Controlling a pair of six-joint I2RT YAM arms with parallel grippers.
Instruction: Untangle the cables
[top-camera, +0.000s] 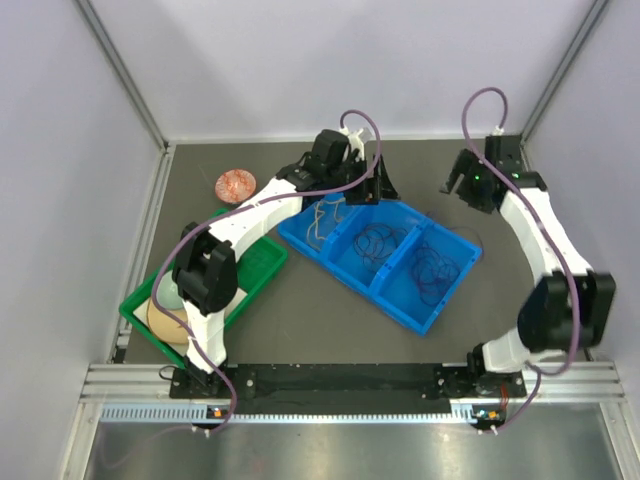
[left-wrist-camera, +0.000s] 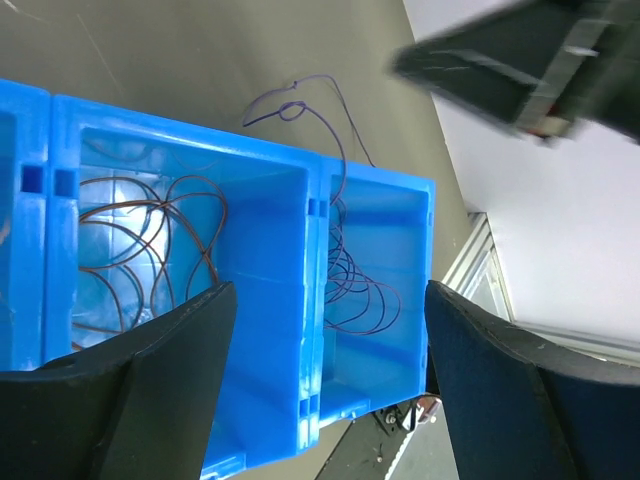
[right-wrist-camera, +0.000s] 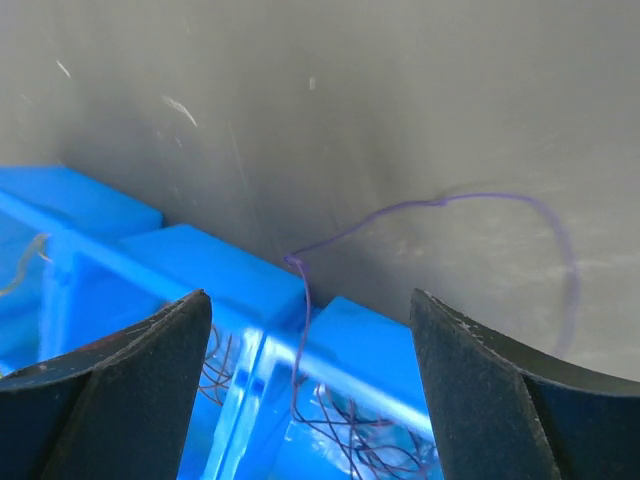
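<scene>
From above, a blue bin (top-camera: 300, 238) with three compartments lies slantwise mid-counter (top-camera: 320, 320). The cables (top-camera: 378, 245) lie in it: pale ones in the 10 o'clock compartment, dark coils in the other two. The left pincer (top-camera: 362, 190) hangs over the bin's far rim. The right pincer (top-camera: 460, 182) stands over bare counter at 2 o'clock from the bin. A green tray (top-camera: 262, 272) sits at 8 o'clock.

At the left wrist, the left pincer (left-wrist-camera: 330, 390) is spread wide and holds nothing. Below it, brownish cables (left-wrist-camera: 140, 250) lie in one compartment and purple ones in the next, one strand looping over the rim towards 12 o'clock.

At the right wrist, the right pincer (right-wrist-camera: 310, 390) gapes, empty. One purple strand of the cables (right-wrist-camera: 480, 200) climbs over the bin (right-wrist-camera: 190, 260) rim and arcs across the counter (right-wrist-camera: 350, 90) towards 3 o'clock.
</scene>
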